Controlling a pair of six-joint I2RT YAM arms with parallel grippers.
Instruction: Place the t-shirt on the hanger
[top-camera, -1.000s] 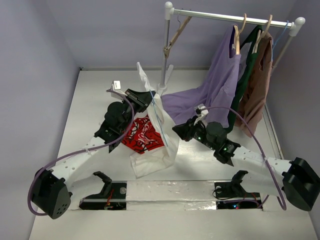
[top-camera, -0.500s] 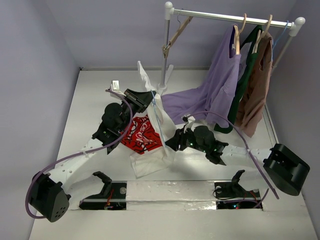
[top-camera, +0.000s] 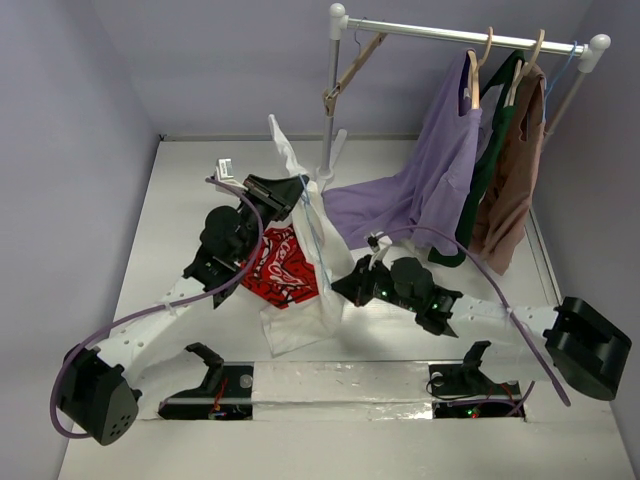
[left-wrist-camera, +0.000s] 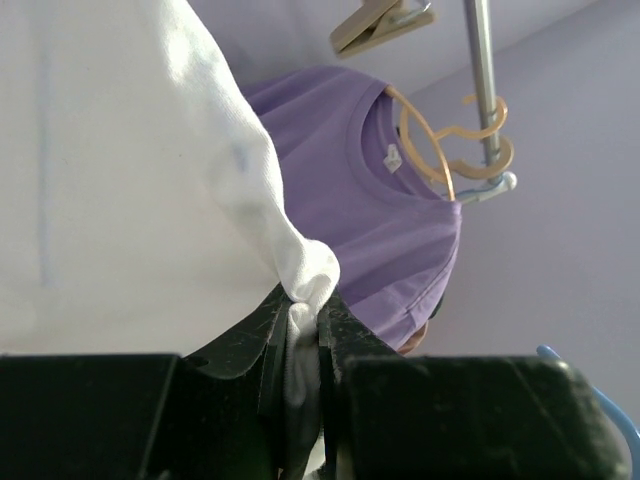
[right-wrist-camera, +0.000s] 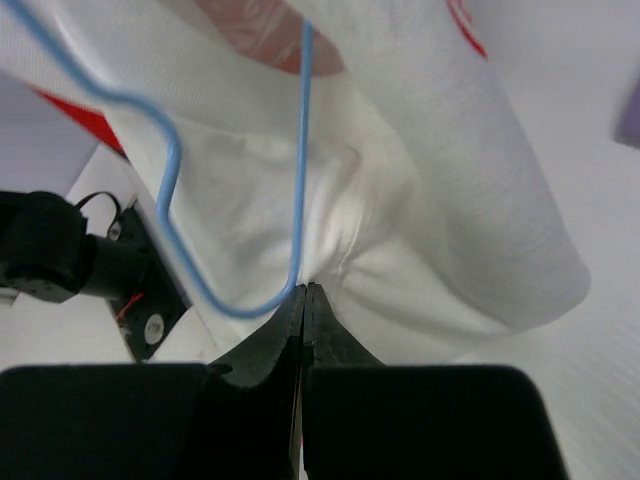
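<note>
Swinging in from the right over the last second, the right gripper now sits against the hanging side of the t-shirt. Its jaws are fully pinched together beside the hanger wire; whether cloth is caught, cannot tell. The left gripper has crept slightly up and back, with its fingers still clamped tight on a bunched fold of white fabric. The t-shirt is partly lifted off the table, red print side down-left, with the lower part draped to the surface. The hanger runs along the raised cloth. Judgement: threading is under way, the shirt is not yet seated on the hanger, and the right arm likely needs to feed the wire further inside.
</note>
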